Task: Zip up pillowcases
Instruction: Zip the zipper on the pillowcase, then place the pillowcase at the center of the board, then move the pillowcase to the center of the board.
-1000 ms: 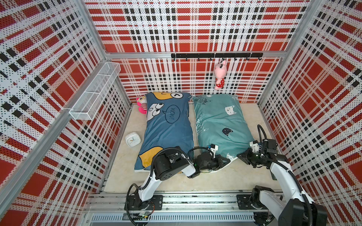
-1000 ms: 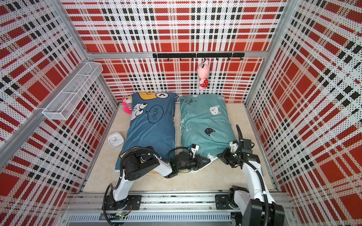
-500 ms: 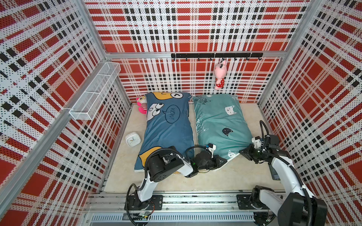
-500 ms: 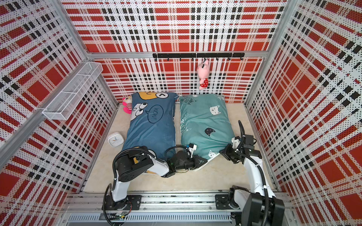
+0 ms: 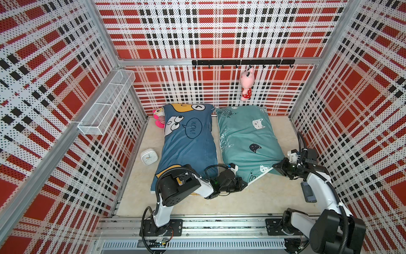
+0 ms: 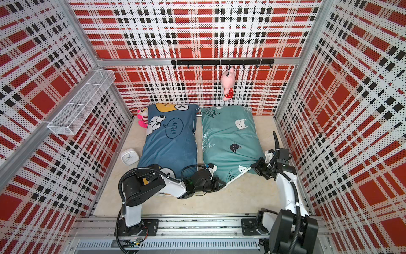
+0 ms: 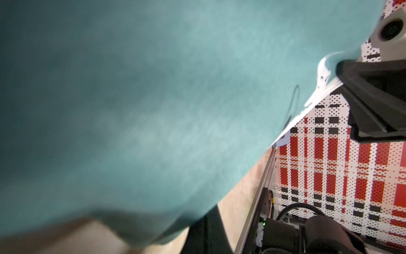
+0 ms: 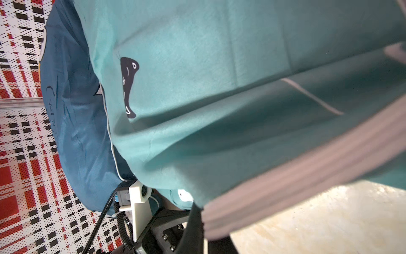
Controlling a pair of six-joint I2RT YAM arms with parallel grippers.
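Since 1 second ago the left gripper (image 5: 241,185) has slid slightly toward 9 o'clock, while the right gripper (image 5: 276,168) has shifted about as far. 2 covers lie side by side: the dark blue pillowcase (image 5: 189,151), and at its 3 o'clock the teal pillowcase (image 5: 246,140). The left gripper is clenched on the teal one's 7 o'clock corner. The right gripper pinches the white piping (image 7: 325,88) at its 5 o'clock corner.

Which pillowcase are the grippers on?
The teal pillowcase with small cat heads: left gripper and right gripper both pinch its near edge. The dark blue pillowcase beside it is not gripped.
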